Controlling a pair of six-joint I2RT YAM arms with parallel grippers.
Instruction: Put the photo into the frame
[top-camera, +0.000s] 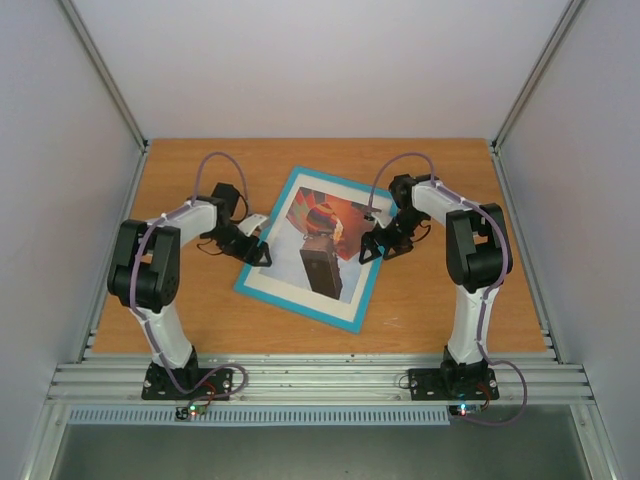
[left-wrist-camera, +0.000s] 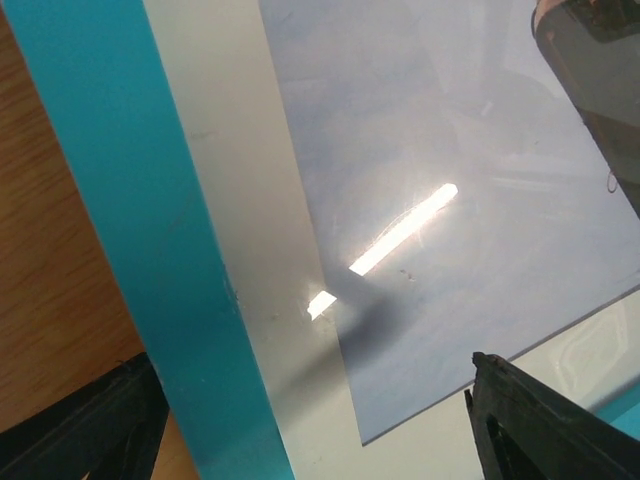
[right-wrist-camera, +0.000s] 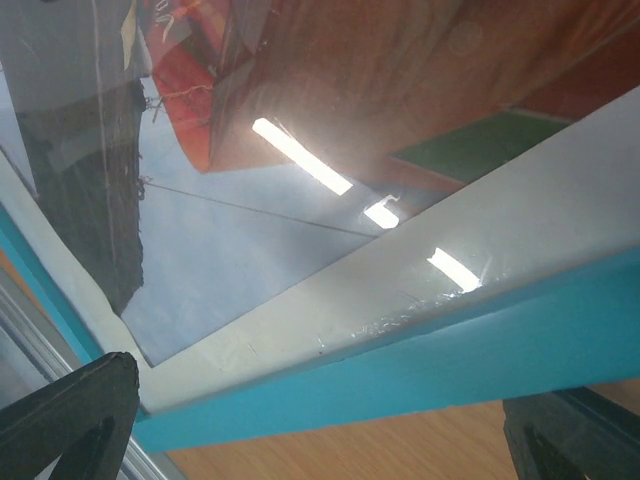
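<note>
the frame (top-camera: 297, 309) lies flat between both grippers, the photo (top-camera: 325, 225) showing under its pane. the left gripper (top-camera: 260, 253) gapes astride the near turquoise rail. the right gripper (top-camera: 373, 247) does likewise opposite, probably to steady or lift it.

Left wrist view: the frame (left-wrist-camera: 130, 200) runs off the top and bottom edges, and of my left pincer (left-wrist-camera: 320, 430) only two dark fingertips (left-wrist-camera: 545, 425) show, cut by the bottom corners. Right wrist view: the photo (right-wrist-camera: 330, 90) is cropped above, its balloon partial, the dark basket filling its left side. Top view: whether my right pincer (top-camera: 372, 245) touches the frame is too small to tell
</note>
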